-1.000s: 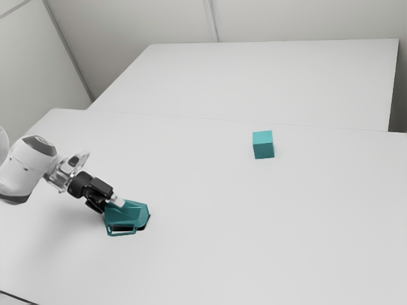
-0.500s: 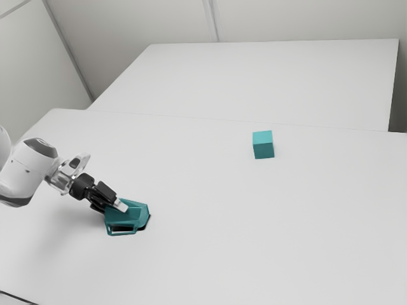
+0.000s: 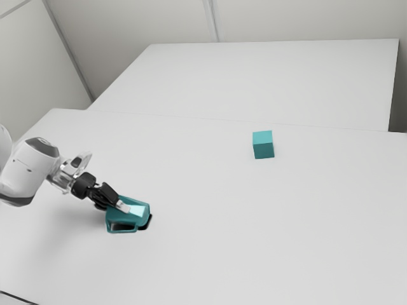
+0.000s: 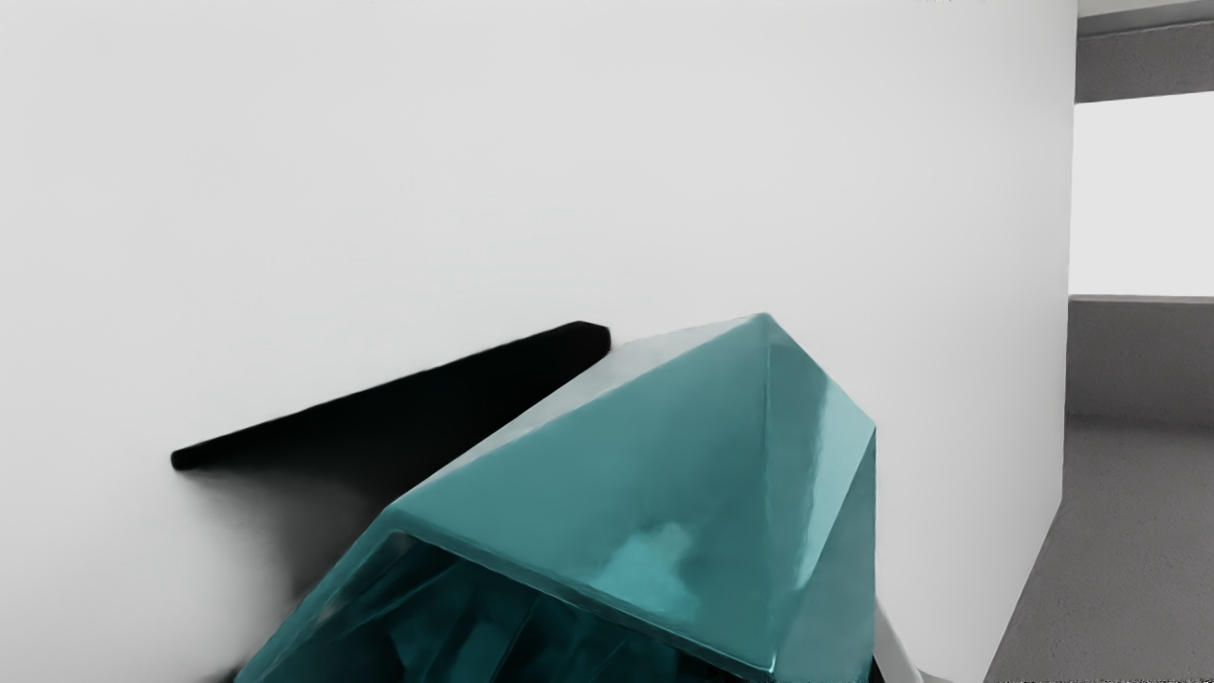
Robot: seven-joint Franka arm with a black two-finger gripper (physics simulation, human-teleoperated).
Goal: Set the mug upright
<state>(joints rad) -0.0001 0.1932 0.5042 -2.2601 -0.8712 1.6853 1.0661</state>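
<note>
Exterior view: the tipped mug (image 3: pixel 137 210) lies right up at the gripper (image 3: pixel 121 205).

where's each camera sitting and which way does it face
Exterior view: at the arm's side, looking down across the white table to the teal cube; the arm enters from this view's left, its black tool at the tipped mug.
Wrist view: on the arm's hand, facing out past the tool toward the mug and tabletop; a sliver of the tool shows at the bottom edge.
Shared: mug, tabletop and part of the tool.
</note>
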